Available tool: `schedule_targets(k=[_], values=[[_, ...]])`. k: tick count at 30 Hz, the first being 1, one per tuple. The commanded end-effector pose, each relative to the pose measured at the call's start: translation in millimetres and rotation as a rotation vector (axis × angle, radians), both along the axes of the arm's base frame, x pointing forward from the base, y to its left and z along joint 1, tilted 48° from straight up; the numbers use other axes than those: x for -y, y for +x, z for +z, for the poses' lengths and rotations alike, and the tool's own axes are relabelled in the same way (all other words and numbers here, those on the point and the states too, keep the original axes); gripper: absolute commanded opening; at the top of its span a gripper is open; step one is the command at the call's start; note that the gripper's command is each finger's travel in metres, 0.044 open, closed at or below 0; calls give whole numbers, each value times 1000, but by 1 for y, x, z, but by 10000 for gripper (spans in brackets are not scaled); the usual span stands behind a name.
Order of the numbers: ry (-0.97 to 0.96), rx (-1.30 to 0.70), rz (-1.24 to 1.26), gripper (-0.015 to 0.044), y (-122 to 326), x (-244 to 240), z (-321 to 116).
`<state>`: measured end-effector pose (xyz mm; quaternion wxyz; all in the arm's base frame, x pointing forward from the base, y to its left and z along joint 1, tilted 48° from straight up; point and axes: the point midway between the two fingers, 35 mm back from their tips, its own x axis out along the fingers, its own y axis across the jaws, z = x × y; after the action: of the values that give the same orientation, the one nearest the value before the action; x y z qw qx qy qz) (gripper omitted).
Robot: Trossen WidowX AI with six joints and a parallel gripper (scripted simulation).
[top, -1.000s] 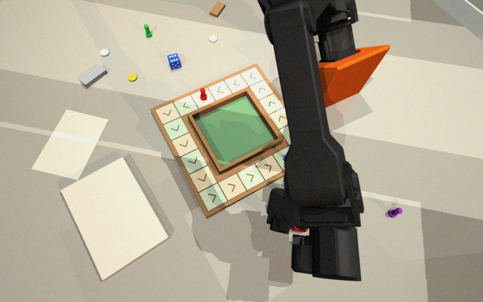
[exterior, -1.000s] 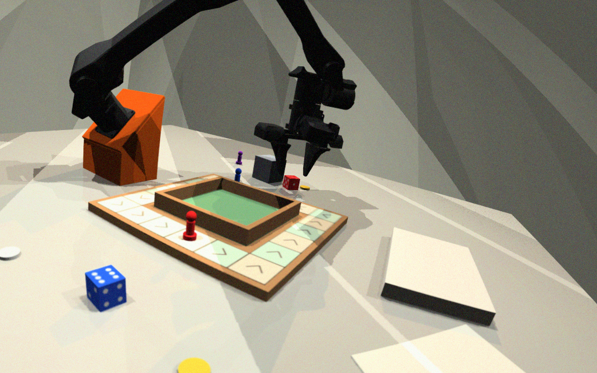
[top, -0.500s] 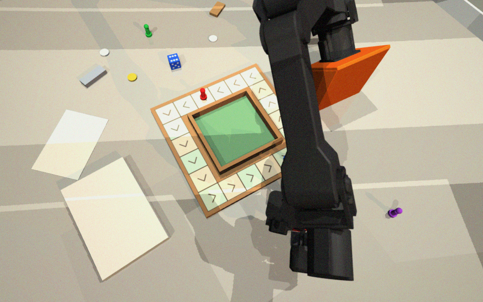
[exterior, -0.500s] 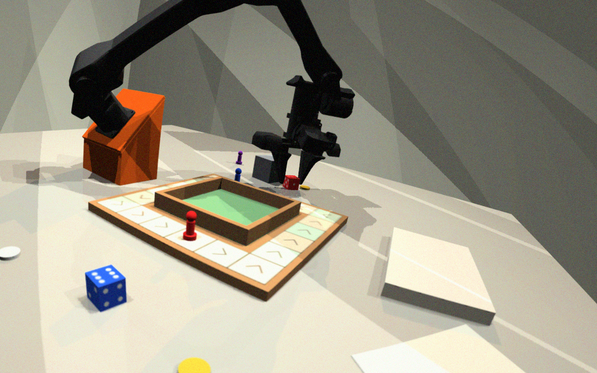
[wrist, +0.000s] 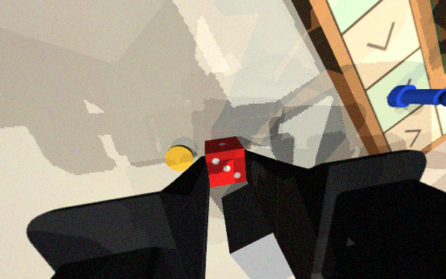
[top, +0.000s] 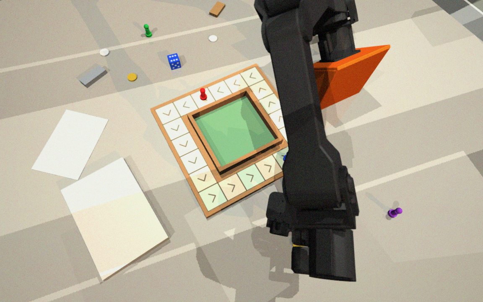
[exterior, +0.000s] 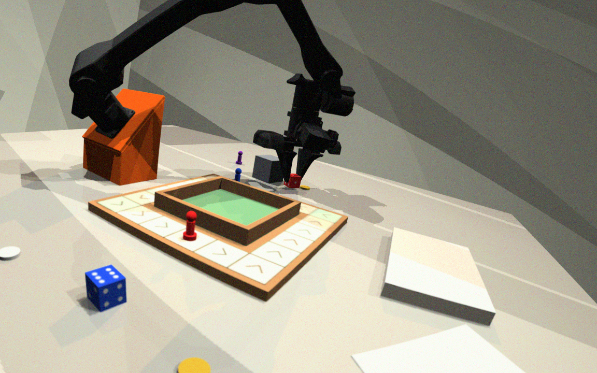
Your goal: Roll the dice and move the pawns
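Around you: yellow disc [exterior: 304, 187] [wrist: 179, 158] and grey block [exterior: 266, 168] [wrist: 262, 256] near the red die [exterior: 294, 181] [wrist: 226, 163] | your pincer [exterior: 293, 180] [wrist: 224, 158]: fingers narrowed, gripping that die, low beside the board [top: 208, 210] [exterior: 268, 293] [wrist: 374, 136]

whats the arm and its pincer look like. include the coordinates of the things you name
The arm [top: 303, 112] [exterior: 161, 34] is black all over, with long angular links and chunky rounded joints. The pincer [exterior: 294, 180] [wrist: 224, 158] is black too, its two fingers broad at the root and tapering to narrow tips. I can't make out any lettering or loose cables on either.
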<state>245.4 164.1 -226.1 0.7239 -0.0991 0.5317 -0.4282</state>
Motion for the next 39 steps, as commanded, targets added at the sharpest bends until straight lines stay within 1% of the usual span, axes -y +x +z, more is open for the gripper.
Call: schedule_targets(k=[1,20,24,39], values=[[9,1,17,0,3,-17,10],[5,10,-25,0,-9,-92,72],[4,-4,-12,0,-8,-92,75],[-13,-320,289,0,16,-61,111]])
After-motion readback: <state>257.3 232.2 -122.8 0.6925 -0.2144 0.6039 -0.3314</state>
